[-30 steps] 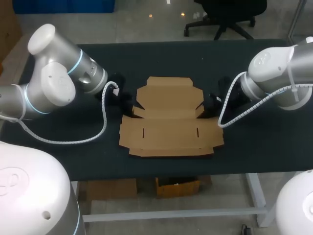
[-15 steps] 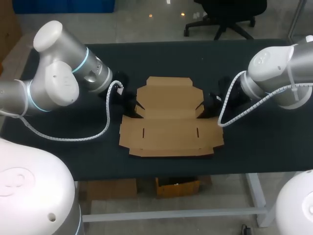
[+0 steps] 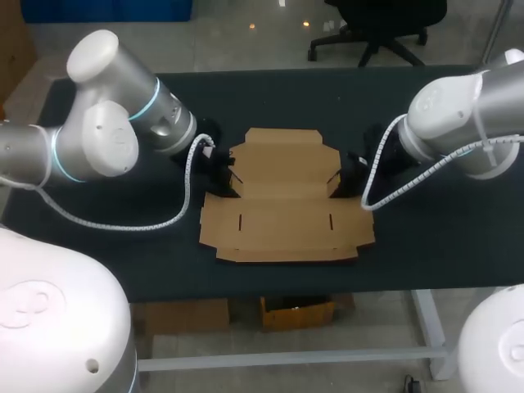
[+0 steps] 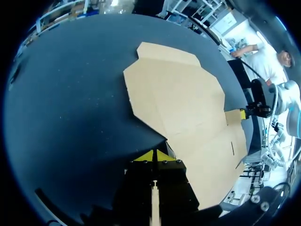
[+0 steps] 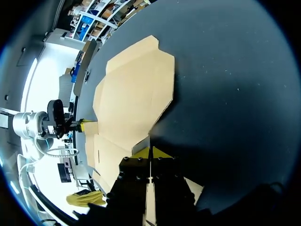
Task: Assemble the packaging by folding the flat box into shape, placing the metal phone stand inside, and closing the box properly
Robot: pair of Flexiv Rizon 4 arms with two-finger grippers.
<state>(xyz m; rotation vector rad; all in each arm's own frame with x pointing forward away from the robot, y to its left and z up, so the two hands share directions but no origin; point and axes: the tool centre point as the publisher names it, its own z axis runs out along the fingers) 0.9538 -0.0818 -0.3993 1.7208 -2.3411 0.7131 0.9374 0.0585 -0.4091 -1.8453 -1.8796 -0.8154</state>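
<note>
Since 1 second ago the left arm [image 3: 115,135] has swung in from the desk's [image 3: 270,98] left side. Its shoulder and elbow now sit higher and closer to the middle, and the left gripper [image 3: 219,168] has come up against the left edge of the flat box [image 3: 282,217]. The box has not shifted: it lies unfolded at the middle of the desk, its wide front panel flat and nearest the robot. The right arm [image 3: 458,123] has edged slightly inward, with the right gripper [image 3: 345,176] at the box's right edge as before.

The head view hides both sets of fingertips under the wrists; the wrist views show them. In the left wrist view the left gripper [image 4: 153,155] has its 2 yellow tips drawn together to a thin slit, with a side flap beside it and the box [image 4: 183,103] spreading ahead. Across the card, the right gripper [image 4: 243,114] presses against the right side flap [image 4: 233,117].

In the right wrist view the right gripper [image 5: 149,151] is likewise closed to a slit against the card. On the far side of the box [image 5: 131,99], the left gripper [image 5: 81,125] meets the left side flap [image 5: 90,128].
</note>
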